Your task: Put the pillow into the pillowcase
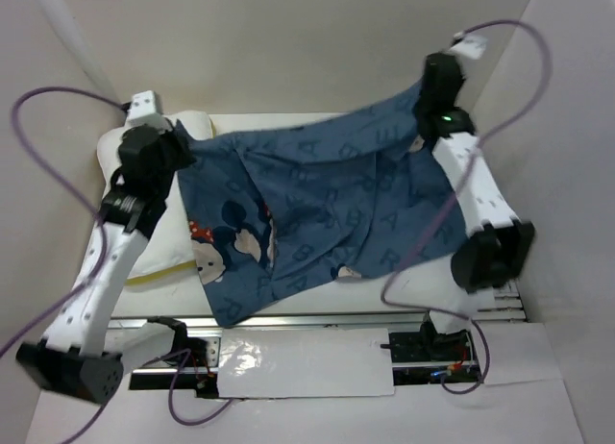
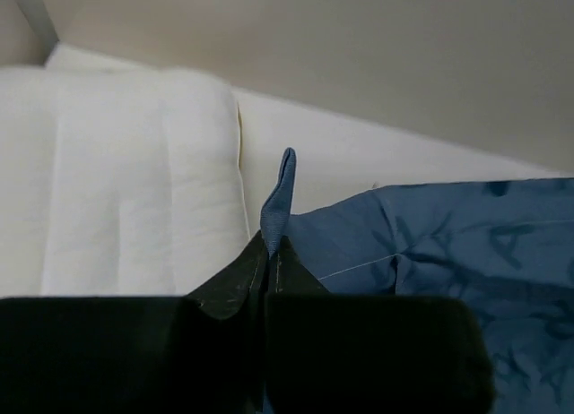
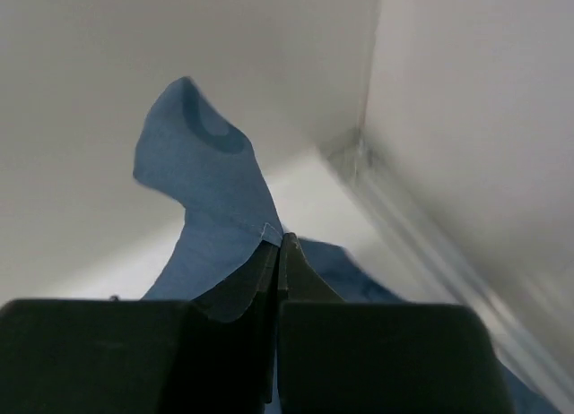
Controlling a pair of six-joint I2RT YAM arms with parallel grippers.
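The blue pillowcase point(image 1: 317, 209) with dark letters and a mouse face hangs stretched between my two grippers above the table. My left gripper point(image 1: 181, 141) is shut on its left corner, which sticks up between the jaws in the left wrist view point(image 2: 278, 194). My right gripper point(image 1: 428, 103) is shut on its right corner, held higher near the back wall; the blue fabric point(image 3: 211, 194) rises past the jaws. The white pillow point(image 1: 163, 237) lies on the table at the left, under my left arm, its yellow strip at the front edge. It also shows in the left wrist view point(image 2: 117, 181).
White walls close in the table on the left, back and right. The white tabletop point(image 1: 288, 122) shows behind the pillowcase. Purple cables loop from both arms. A shiny white sheet point(image 1: 307, 362) lies between the arm bases.
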